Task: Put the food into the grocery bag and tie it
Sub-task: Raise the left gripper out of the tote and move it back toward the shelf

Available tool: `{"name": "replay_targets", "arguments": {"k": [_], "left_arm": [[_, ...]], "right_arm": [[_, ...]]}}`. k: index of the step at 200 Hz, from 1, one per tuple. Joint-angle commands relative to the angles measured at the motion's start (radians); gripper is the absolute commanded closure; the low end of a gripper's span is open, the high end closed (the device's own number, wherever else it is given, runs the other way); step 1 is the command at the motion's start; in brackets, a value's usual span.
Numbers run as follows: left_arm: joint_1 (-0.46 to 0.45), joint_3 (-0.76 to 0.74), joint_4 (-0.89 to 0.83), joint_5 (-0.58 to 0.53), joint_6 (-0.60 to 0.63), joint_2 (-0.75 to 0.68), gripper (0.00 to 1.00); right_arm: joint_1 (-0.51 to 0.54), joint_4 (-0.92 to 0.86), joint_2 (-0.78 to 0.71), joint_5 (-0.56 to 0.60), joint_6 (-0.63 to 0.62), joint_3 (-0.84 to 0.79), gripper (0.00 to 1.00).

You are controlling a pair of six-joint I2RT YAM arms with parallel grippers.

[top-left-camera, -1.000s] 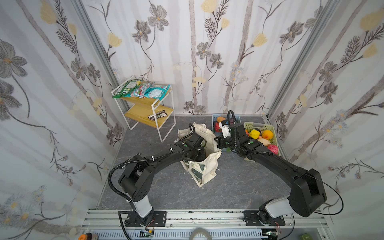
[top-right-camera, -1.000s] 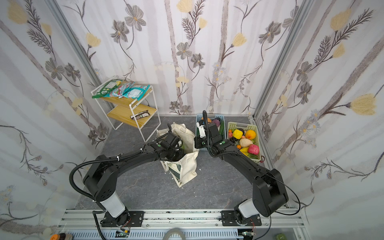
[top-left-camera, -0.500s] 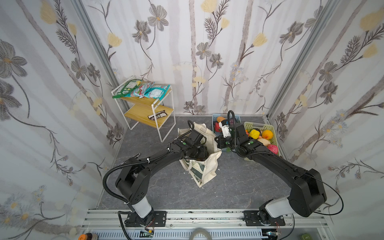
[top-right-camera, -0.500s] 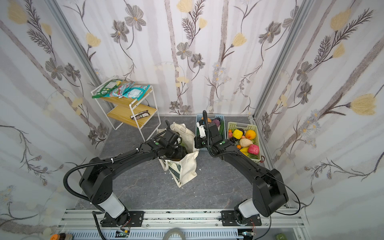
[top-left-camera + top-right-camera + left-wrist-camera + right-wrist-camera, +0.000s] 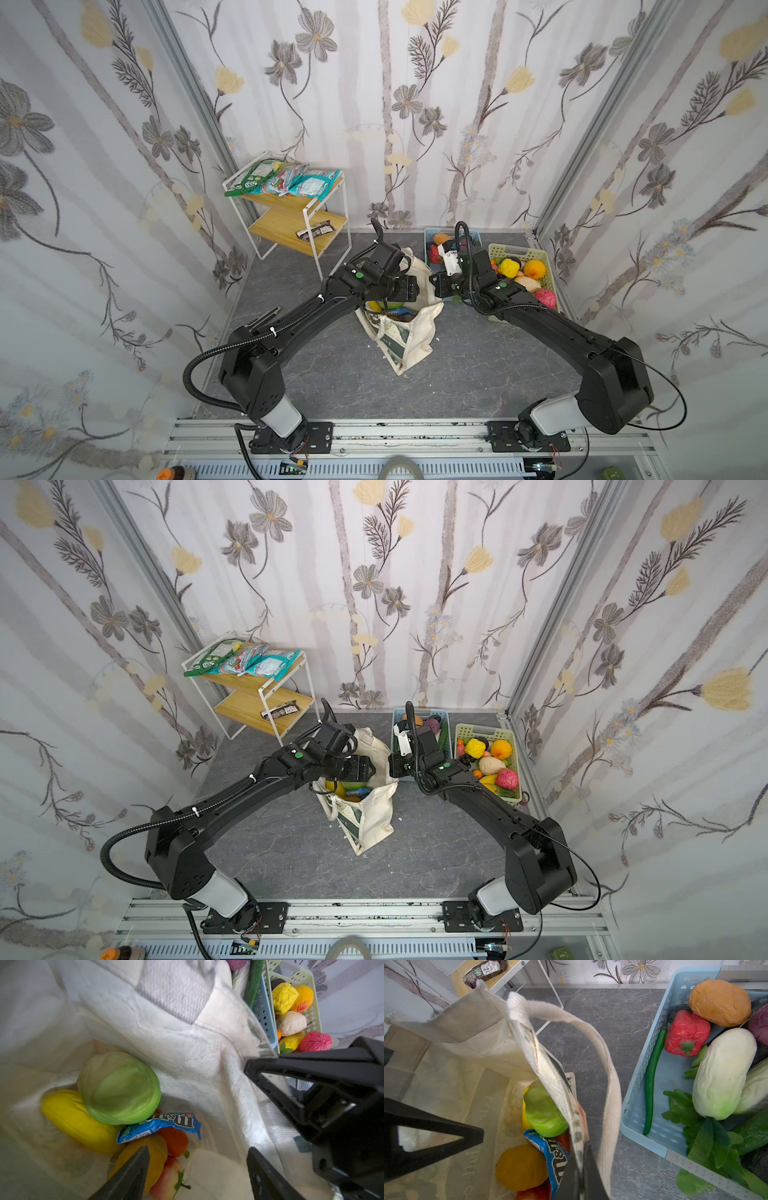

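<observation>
While right pincer [image 5: 578, 1169] pinches grocery bag [image 5: 467, 1057] | cabbage [image 5: 119, 1088] beneath left pincer [image 5: 197, 1150]

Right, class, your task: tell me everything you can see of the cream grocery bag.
The grocery bag is a cream canvas tote with a dark green band on its side and woven strap handles. It stands on the grey tabletop between the arms, mouth open, holding a green cabbage, yellow fruit and a blue snack packet. The right gripper is shut on its rim.
</observation>
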Motion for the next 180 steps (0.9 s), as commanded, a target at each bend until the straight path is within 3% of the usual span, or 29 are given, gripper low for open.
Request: {"name": "replay_targets", "arguments": {"k": [1,101,180], "left_arm": [[0.009,0.072,-0.081,-0.068,0.076,-0.007,0.23],[0.16,0.232,-0.219,-0.173,0.187,-0.109,0.2],[0.446,0.15,-0.245,-0.086,0.192,-0.237,0.18]], "right_arm": [[0.002,-0.009,-0.007,-0.012,0.004,-0.004,1.0],[-0.001,-0.011,-0.007,-0.007,0.0,0.0,1.0],[0.0,-0.011,-0.003,-0.011,-0.001,0.008,1.0]]}}
